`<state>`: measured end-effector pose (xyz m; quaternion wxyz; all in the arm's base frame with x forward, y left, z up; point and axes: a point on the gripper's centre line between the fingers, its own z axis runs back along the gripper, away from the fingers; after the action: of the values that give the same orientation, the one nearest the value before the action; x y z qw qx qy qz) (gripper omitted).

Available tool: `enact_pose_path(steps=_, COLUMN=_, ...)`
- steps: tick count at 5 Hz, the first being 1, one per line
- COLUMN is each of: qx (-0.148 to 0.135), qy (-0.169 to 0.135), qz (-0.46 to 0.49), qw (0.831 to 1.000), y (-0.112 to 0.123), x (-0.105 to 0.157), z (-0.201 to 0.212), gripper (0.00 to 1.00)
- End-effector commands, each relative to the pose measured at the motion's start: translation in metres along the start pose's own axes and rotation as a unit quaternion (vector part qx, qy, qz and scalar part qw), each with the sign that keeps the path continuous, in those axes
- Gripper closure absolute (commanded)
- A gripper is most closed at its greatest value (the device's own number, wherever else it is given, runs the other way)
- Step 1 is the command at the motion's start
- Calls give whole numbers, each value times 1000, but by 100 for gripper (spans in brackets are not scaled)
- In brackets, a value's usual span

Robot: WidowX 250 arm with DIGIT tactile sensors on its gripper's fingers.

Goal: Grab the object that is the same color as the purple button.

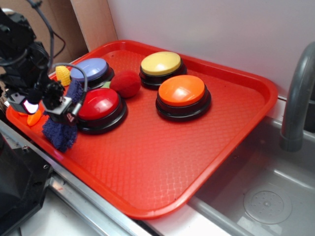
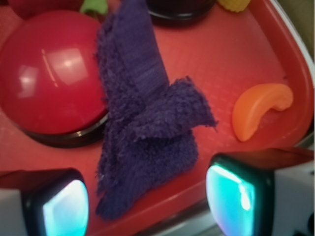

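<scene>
Grasp step, not yet done: pincer (image 1: 59, 105) open above purple rag (image 2: 147, 132), just beside red button (image 1: 100, 104), low over tray (image 1: 162, 162). Next: lower and close on rag.

Black arm at left, wrist angled down, hand (image 1: 51, 105) fingers open above cloth

Count on the red tray (image 1: 236, 142): four dome buttons, namely one purple button (image 1: 91, 69), one red (image 1: 100, 104), one yellow (image 1: 161, 63), one orange (image 1: 181, 90). One red fuzzy ball (image 1: 126, 83). One purple rag (image 1: 61, 130). One orange slice toy (image 2: 260, 109).
</scene>
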<state>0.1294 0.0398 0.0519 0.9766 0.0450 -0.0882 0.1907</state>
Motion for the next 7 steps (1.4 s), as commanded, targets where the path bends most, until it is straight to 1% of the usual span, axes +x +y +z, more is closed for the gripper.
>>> enact_pose_path(steps=1, qx=-7, qy=-23, qz=8, qw=1000, y=1, x=8, z=-18, gripper=0)
enact_pose_path(steps=2, qx=-7, qy=-17, qz=4, qw=1000, y=1, x=8, z=-28, gripper=0)
enact_pose_path(steps=3, qx=6, qy=-12, qz=0, qw=1000, y=3, x=4, z=-34, gripper=0)
enact_pose_path(steps=4, qx=-1, qy=-13, qz=1, qw=1000, y=5, x=3, z=-35, gripper=77)
enact_pose_path(steps=5, qx=-7, qy=-20, qz=-5, qw=1000, y=5, x=2, z=-33, gripper=100)
enact_pose_path(steps=7, qx=-3, qy=-21, qz=3, qw=1000, y=6, x=4, z=-33, gripper=100)
